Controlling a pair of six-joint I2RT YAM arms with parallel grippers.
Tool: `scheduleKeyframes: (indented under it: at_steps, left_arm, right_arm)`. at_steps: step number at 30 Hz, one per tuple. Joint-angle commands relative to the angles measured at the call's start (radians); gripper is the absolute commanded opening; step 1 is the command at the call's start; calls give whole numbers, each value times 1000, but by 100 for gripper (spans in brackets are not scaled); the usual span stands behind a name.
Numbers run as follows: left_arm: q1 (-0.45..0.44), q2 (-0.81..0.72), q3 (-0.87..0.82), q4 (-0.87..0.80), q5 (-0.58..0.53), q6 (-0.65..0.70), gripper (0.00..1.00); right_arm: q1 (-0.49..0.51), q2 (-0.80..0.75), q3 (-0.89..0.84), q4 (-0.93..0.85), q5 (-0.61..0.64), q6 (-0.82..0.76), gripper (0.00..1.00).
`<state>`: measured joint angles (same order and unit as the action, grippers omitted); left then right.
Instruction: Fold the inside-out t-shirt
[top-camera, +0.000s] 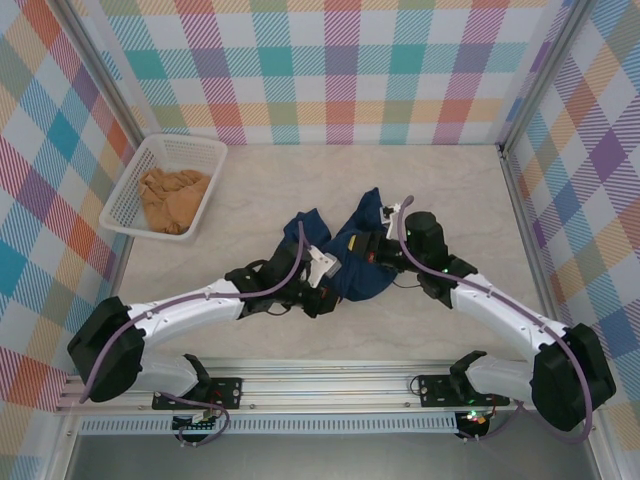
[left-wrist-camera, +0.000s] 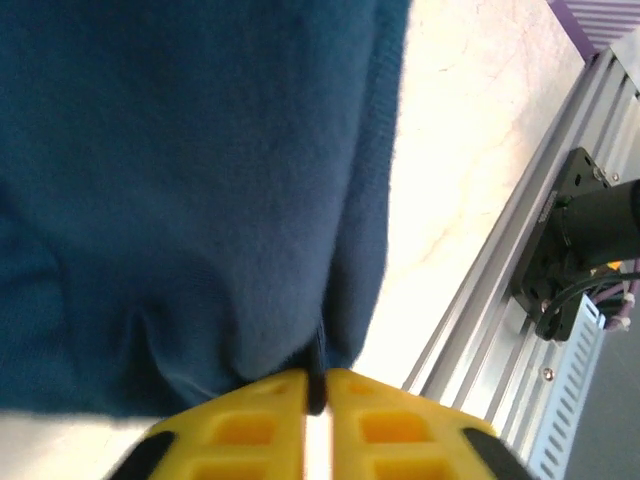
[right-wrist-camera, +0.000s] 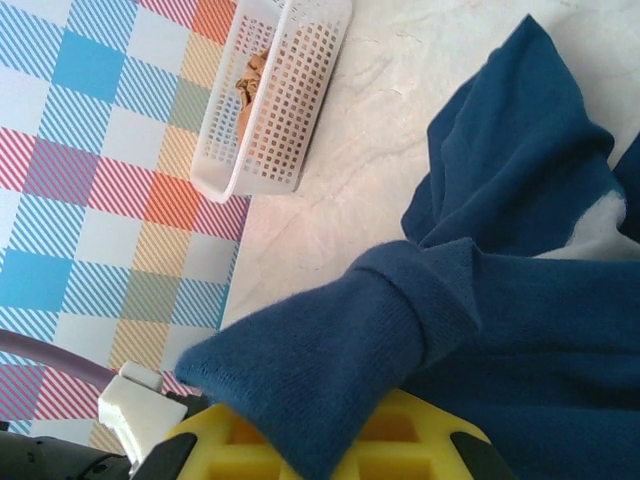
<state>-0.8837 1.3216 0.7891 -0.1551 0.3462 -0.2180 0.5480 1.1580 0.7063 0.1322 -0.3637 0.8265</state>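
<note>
One dark navy t-shirt (top-camera: 352, 262) lies bunched near the middle of the table (top-camera: 300, 180), its cloth rumpled and partly raised between the two arms. At the shirt's eight o'clock edge in the overhead view, the left gripper (left-wrist-camera: 316, 385) has its yellow fingers (left-wrist-camera: 250, 415) pinched on the hem, with a sliver of cloth between the tips. At the shirt's two o'clock side, the right gripper (top-camera: 378, 250) is clenched on a thin layer of cloth that drapes over it. Toward ten o'clock, well apart, a white basket (top-camera: 190, 142) holds a tan garment (top-camera: 172, 200) beside the checked wall (top-camera: 340, 60).
</note>
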Motion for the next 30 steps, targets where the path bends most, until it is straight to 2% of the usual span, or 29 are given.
scheduleKeyframes:
  at_steps: [1,3,8,13,15,18,27,30]
  left_arm:
    - [-11,-98,4,-13,-50,22,29]
    - [-2,-150,2,-5,-87,16,38]
    - [37,-195,32,5,-201,-23,50]
    - [44,-83,129,-33,-94,14,57]
    - [43,-53,148,-26,-84,11,57]
    - [45,-29,163,-27,-97,22,55]
    - [54,26,178,2,-100,10,30]
    - [58,40,182,11,-87,11,25]
  right_arm:
    - [-8,-46,27,-66,0,-117,0]
    - [-8,-55,26,-90,-19,-159,0]
    - [-8,-67,10,-88,-45,-185,0]
    - [-8,-64,9,-82,-53,-187,0]
    - [-8,-58,8,-75,-59,-183,0]
    - [-8,-59,-1,-66,-60,-177,0]
    - [-8,-60,-15,-50,-71,-170,0]
    - [-8,-57,-18,-42,-76,-169,0]
